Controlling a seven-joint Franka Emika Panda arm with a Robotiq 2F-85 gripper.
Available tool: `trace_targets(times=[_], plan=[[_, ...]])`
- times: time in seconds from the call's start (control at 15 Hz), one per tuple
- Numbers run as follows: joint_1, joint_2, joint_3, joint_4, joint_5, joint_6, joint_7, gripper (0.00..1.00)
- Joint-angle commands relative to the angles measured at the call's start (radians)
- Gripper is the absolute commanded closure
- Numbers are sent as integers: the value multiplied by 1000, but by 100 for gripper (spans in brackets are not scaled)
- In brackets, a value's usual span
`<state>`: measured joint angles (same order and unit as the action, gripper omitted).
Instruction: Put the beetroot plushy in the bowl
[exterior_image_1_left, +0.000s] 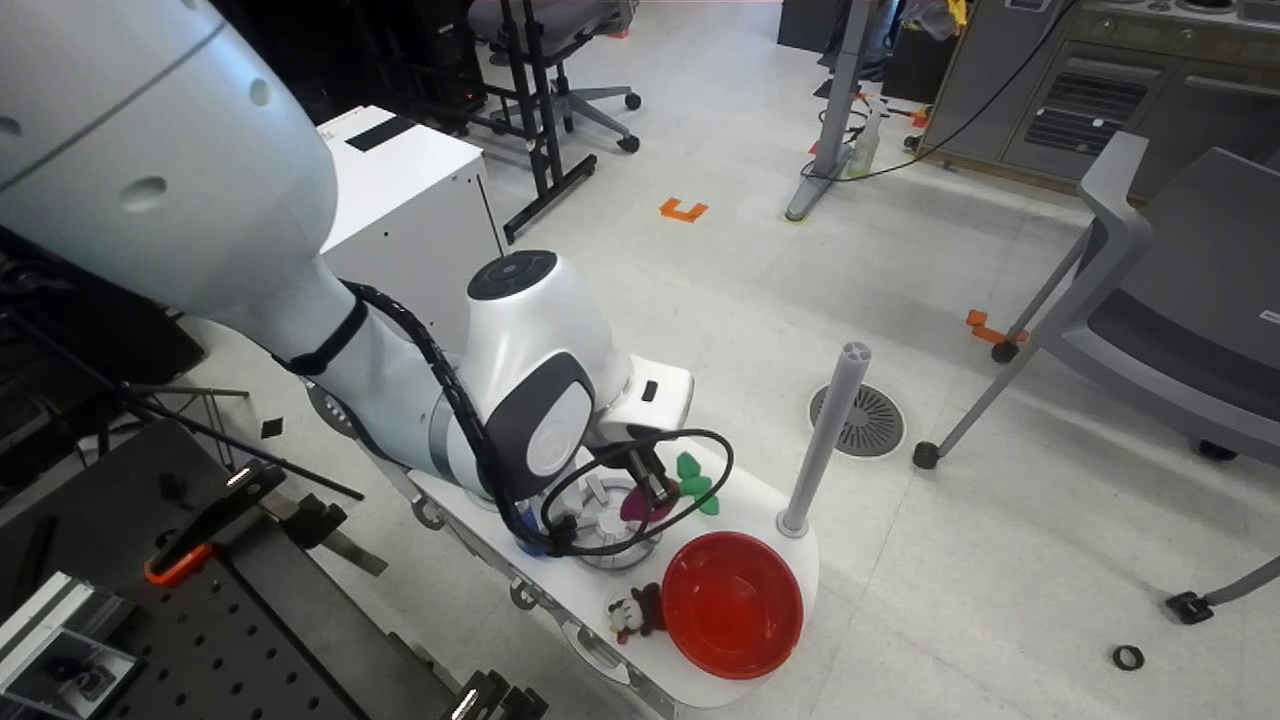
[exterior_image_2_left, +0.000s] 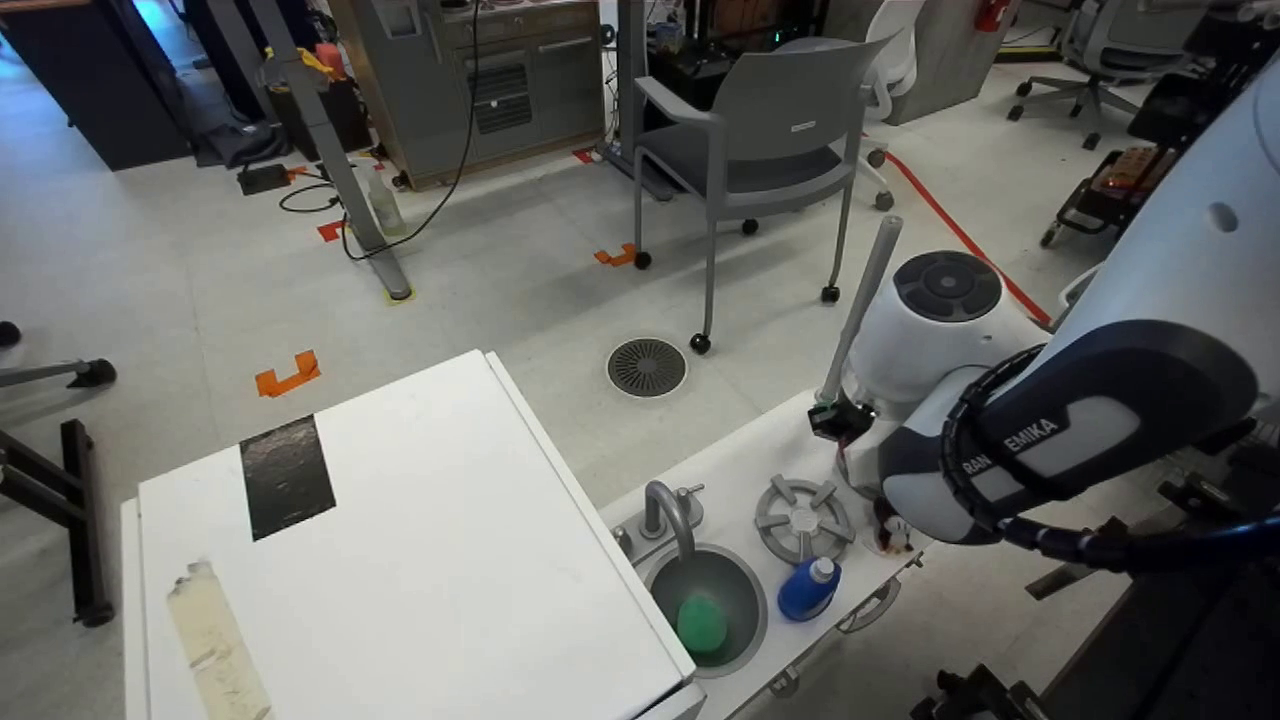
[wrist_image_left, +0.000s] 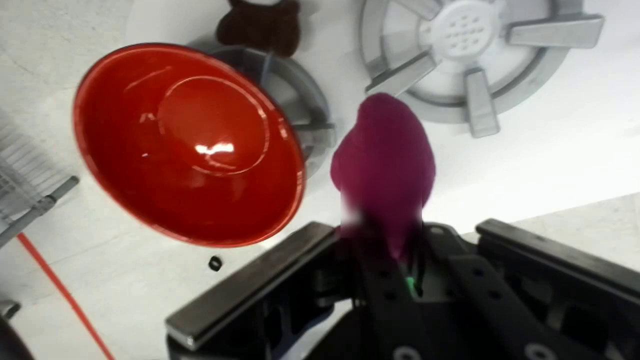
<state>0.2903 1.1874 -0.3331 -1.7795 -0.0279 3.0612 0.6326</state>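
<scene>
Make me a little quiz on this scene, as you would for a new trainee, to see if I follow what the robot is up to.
1. What does the gripper hold?
A. the faucet
B. the beetroot plushy
C. a chair

2. True or false: the blue bottle stands outside the sink.

3. Is the beetroot plushy inside the red bowl, and how can you tell?

Key:
1. B.
2. True.
3. No; the wrist view shows it in the gripper, outside the red bowl.

Lab: robot arm (exterior_image_1_left: 290, 270), orange floor tape (exterior_image_1_left: 682, 214)
</scene>
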Motion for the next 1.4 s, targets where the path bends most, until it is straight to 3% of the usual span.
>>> trace_targets(times=[0.0,0.2,0.4,0.87,0.93,1.2,1.27,1.33], plan=[[167,-4,-185,-83,113,-37,47,97],[233,64,-271,-53,140,-129,103,97],[259,153,-308,22,119,-217,196,97],[191,392,-293,285,88,-210,286,97],[166,319,-265,231,-22,-201,334,97],[118,323,-240,276,-119,-204,337,97],[105,319,-233,281,-130,-199,331,63],[90,316,-224,285,-131,-194,322,62]])
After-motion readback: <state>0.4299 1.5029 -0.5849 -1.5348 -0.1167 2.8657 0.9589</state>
